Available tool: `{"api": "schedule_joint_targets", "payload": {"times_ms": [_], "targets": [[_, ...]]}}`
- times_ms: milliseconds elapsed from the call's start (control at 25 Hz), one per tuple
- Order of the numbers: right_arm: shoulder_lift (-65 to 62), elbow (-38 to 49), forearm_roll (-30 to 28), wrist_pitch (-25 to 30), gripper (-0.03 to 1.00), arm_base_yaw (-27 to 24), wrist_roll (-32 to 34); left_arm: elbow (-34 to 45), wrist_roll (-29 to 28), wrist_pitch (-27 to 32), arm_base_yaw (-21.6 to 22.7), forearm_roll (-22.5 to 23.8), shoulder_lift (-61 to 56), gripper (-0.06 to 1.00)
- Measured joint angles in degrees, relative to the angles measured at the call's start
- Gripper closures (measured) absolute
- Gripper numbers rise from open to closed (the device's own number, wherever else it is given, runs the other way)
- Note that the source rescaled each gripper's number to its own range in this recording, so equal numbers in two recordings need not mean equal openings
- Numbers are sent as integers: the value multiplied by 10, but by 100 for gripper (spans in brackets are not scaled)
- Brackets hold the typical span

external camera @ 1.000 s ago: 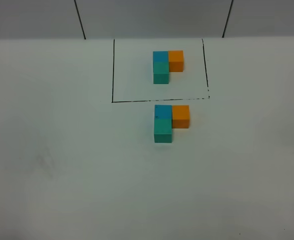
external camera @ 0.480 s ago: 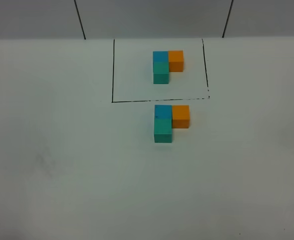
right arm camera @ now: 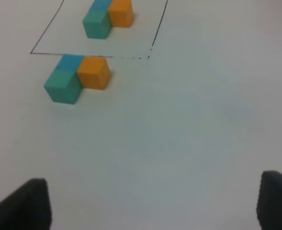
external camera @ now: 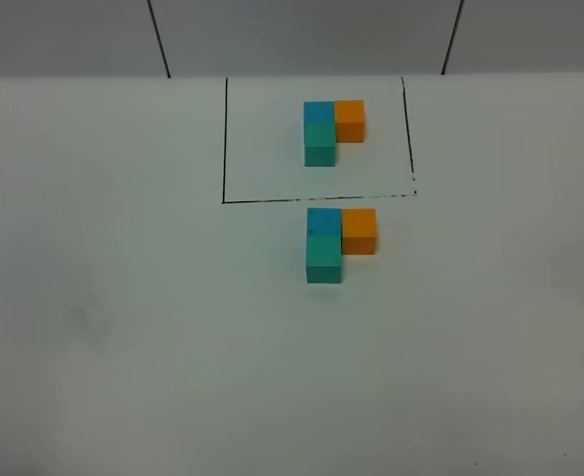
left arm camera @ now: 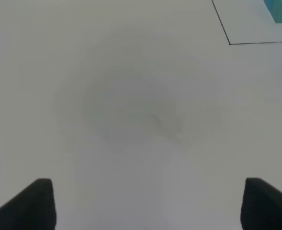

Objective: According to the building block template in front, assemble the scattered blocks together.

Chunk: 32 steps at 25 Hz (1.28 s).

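Note:
The building block template (external camera: 326,129) is an L of blue, teal and orange cubes inside a black-line rectangle (external camera: 224,139) at the back; it also shows in the right wrist view (right arm camera: 105,17). Just in front of the frame, the unframed sky blue cube (external camera: 323,220), teal cube (external camera: 323,260) and orange cube (external camera: 359,230) touch in the same L shape, also in the right wrist view (right arm camera: 76,76). No gripper shows in the high view. My left gripper (left arm camera: 148,203) and right gripper (right arm camera: 152,203) are open, empty, over bare table, far from the cubes.
The white table (external camera: 123,327) spreads all round. A grey back wall with two dark seams (external camera: 159,40) stands behind. The frame's corner (left arm camera: 229,43) and a teal cube edge (left arm camera: 279,9) show in the left wrist view.

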Motion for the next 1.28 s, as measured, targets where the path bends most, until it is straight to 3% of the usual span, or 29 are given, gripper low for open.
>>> {"api": "schedule_joint_targets", "payload": {"times_ms": [1280], "targets": [[0, 0, -28, 0, 23, 0, 55, 0, 0, 0, 0, 0, 1, 27]]}}
